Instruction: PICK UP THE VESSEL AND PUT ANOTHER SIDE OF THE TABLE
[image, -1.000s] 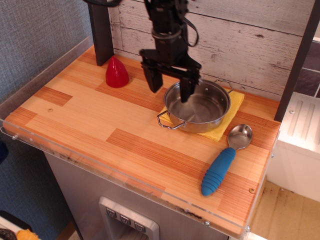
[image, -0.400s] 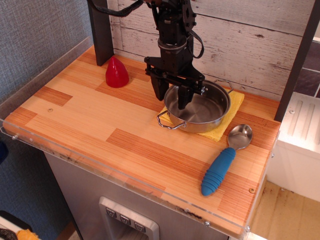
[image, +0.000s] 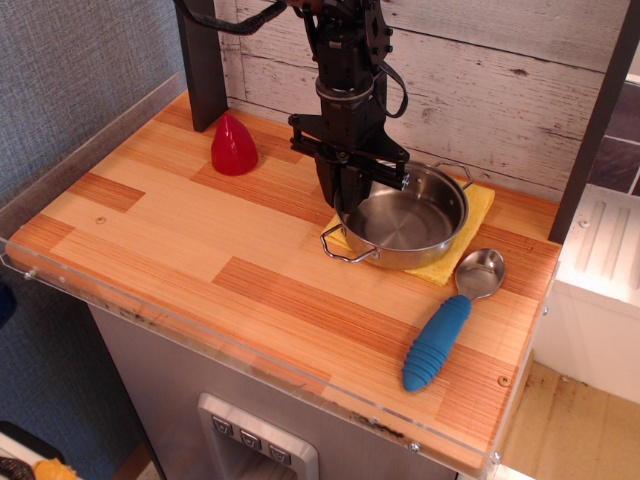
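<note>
The vessel (image: 408, 222), a shiny steel pan with two wire loop handles, sits on a yellow cloth (image: 474, 206) at the back right of the wood-plank table (image: 180, 225). My gripper (image: 347, 198) comes straight down from above and its jaws are closed on the pan's left rim, one finger inside the pan and one outside. The pan looks as if it rests on the cloth, level or nearly so.
A blue-handled metal spoon (image: 441, 335) lies to the front right of the pan. A red cone-shaped object (image: 233, 145) stands at the back left. A dark post (image: 203, 60) rises at the back left corner, and a plank wall runs behind.
The open jaws straddling the pan's left rim have closed on it. The pan has shifted slightly to the right on the cloth.
</note>
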